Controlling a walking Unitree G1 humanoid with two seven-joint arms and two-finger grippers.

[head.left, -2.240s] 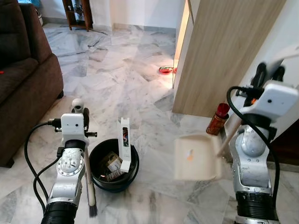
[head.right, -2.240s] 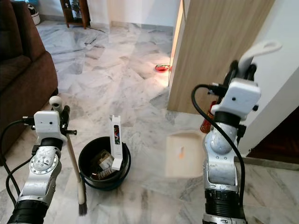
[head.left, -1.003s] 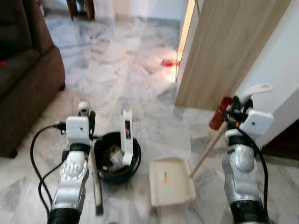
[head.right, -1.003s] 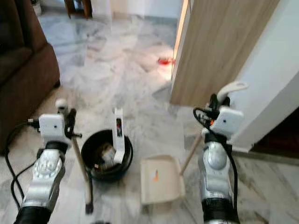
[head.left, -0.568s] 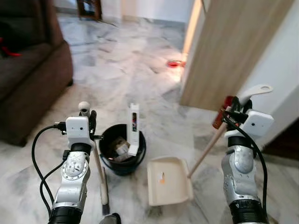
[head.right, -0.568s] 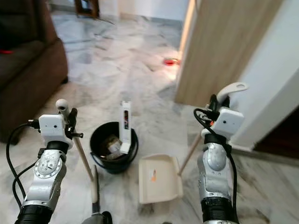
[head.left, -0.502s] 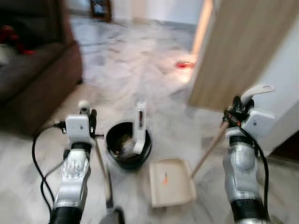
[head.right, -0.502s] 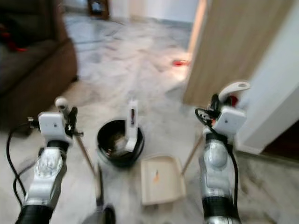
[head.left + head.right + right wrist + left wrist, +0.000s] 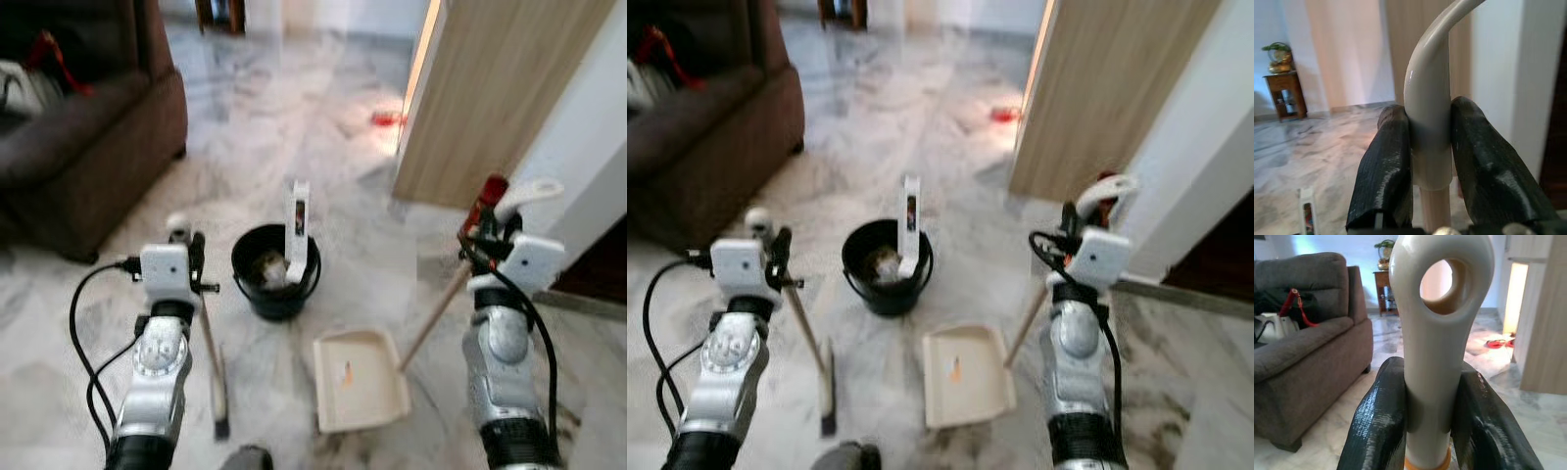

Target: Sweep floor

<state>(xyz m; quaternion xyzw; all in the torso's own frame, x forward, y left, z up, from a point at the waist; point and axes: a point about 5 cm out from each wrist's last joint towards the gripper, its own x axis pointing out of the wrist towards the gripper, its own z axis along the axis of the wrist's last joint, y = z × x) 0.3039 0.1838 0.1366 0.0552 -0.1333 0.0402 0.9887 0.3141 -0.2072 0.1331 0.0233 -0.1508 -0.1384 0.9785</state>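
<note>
Left gripper [image 9: 1427, 423] clamps broom [image 9: 213, 367]; no writing legible

Glossy marble floor [image 9: 294, 147] – smooth cream plastic dustpan [image 9: 359, 380] – wood-grain door [image 9: 490, 88].

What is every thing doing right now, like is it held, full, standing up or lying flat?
Left gripper: shut on the broom handle.
Right gripper: shut on the dustpan handle.
Broom: upright, bristles on the floor.
Dustpan: flat on the floor, an orange scrap inside.
Black bucket: upright, holding rubbish and a tall white box.
Red can: standing by the wall.
</note>
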